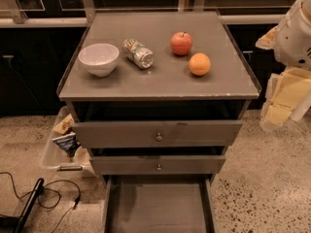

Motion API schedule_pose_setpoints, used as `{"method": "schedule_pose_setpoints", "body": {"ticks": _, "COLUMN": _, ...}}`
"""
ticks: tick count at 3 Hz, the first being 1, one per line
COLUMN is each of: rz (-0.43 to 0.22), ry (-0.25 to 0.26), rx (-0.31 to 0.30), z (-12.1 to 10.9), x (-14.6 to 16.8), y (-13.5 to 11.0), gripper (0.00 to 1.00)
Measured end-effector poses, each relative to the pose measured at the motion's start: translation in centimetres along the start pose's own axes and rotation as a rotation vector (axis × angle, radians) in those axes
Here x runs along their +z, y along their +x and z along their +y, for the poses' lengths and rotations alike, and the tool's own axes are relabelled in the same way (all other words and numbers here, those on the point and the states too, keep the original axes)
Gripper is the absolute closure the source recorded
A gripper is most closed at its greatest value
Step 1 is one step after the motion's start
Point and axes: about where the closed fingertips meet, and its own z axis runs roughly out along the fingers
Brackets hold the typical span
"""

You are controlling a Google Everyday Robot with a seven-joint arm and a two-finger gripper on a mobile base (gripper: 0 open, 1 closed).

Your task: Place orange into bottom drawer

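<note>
Camera view: matte round orange (199, 64) sits front-right on smooth grey cabinet top (160, 84), near red apple (181, 43) w/ stem. Metal can (138, 53) on its side and white bowl (98, 58) lie to the left. Bottom drawer (158, 205), a flat grey tray, is pulled out under two knobbed drawers (155, 132). White arm section (294, 30) shows at right edge, well apart from the fruit. The gripper is partly in shot, with its fingers fully open.
</note>
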Motion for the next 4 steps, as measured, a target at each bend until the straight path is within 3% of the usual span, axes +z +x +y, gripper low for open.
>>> {"method": "schedule_pose_setpoints", "body": {"ticks": 1, "rz": -0.01, "ry": 0.014, "rx": -0.009, "z": -0.4, "x": 0.0, "y": -0.4, "gripper": 0.0}}
{"method": "schedule_pose_setpoints", "body": {"ticks": 2, "rz": -0.064, "ry": 0.049, "rx": -0.039, "z": -2.9, "x": 0.7, "y": -1.9, "gripper": 0.0}}
{"method": "schedule_pose_setpoints", "body": {"ticks": 3, "rz": -0.145, "ry": 0.08, "rx": -0.053, "z": -6.9, "x": 2.7, "y": -2.9, "gripper": 0.0}}
{"method": "schedule_pose_setpoints", "body": {"ticks": 4, "rz": -0.229, "ry": 0.077, "rx": -0.06, "z": -10.4, "x": 5.8, "y": -3.4, "gripper": 0.0}}
